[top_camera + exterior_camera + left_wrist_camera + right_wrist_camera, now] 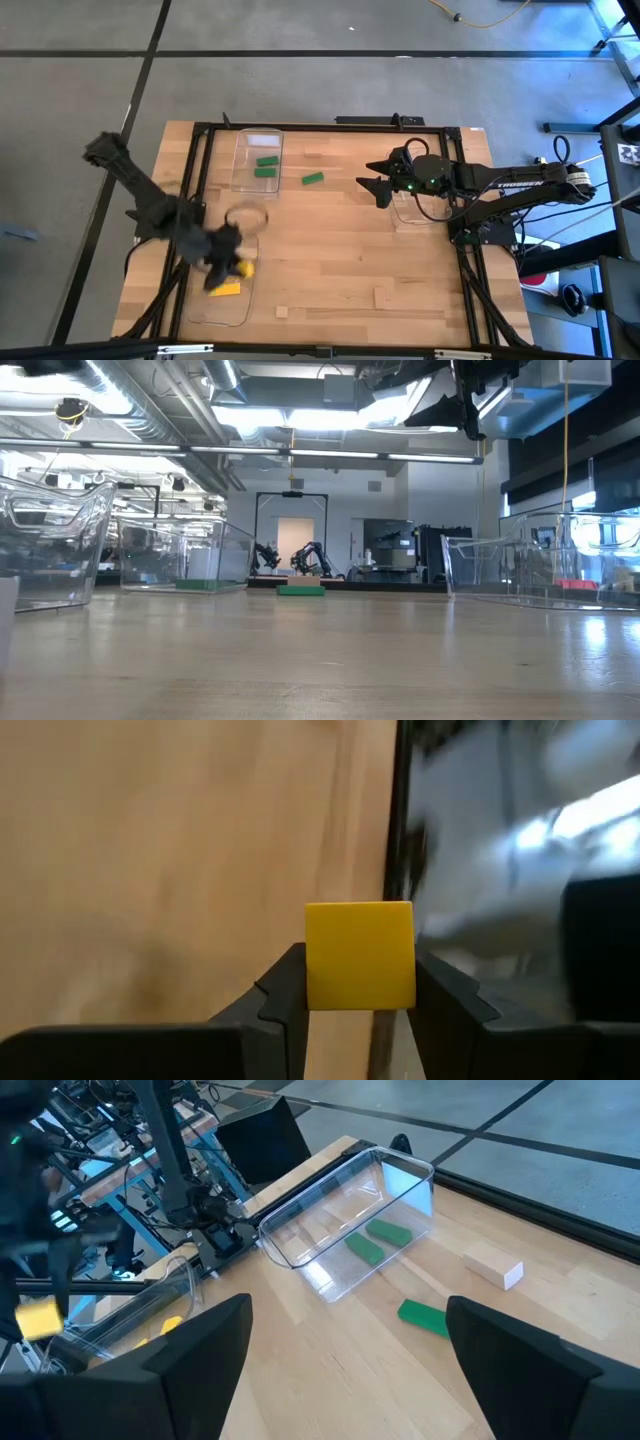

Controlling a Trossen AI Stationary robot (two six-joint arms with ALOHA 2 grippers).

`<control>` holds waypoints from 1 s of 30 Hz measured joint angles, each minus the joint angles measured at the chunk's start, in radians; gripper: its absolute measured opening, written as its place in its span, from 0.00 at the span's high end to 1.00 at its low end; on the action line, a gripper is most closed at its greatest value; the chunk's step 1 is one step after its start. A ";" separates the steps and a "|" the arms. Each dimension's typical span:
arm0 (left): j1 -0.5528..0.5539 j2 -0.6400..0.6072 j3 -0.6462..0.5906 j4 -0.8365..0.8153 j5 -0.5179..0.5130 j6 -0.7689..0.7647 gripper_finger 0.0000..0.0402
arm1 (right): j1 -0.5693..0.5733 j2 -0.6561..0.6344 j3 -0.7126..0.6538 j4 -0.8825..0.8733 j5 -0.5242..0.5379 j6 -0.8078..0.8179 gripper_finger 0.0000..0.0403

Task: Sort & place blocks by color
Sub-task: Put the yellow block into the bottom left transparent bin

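My left gripper point(236, 264) hovers over the clear tray point(200, 308) at the table's near left and is shut on a yellow block point(360, 955). A second yellow block point(226, 288) lies in that tray. Two green blocks point(266, 166) lie in the far clear tray point(246, 146), and a third green block point(313, 179) lies flat on the table beside it. Tan cubes point(382, 296) rest on the wood. My right gripper point(378, 186) is open, raised right of the loose green block point(422, 1316). My left gripper pinches the yellow block by two opposite side faces point(312, 982), one dark finger point(285, 995) on each side. The block's square end face looks toward the wrist camera. It is lifted clear, above the tray and the table's edge.
A third clear tray point(413, 210) sits under my right arm. More tan cubes lie at the far middle point(313, 153) and near edge point(283, 312). A black frame point(330, 124) borders the table. Bare wood stretches across the table's middle point(330, 250).
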 joint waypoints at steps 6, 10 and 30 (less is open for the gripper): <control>-0.231 0.229 0.021 -0.160 0.076 -0.130 0.70 | 0.000 0.000 0.000 -0.001 0.000 0.000 0.17; -0.252 0.362 0.021 -0.229 0.064 -0.109 0.70 | 0.000 0.000 0.000 -0.001 0.000 0.000 0.17; -0.188 0.487 0.021 -0.248 0.073 0.003 0.63 | 0.000 0.000 0.000 -0.001 0.000 0.000 0.17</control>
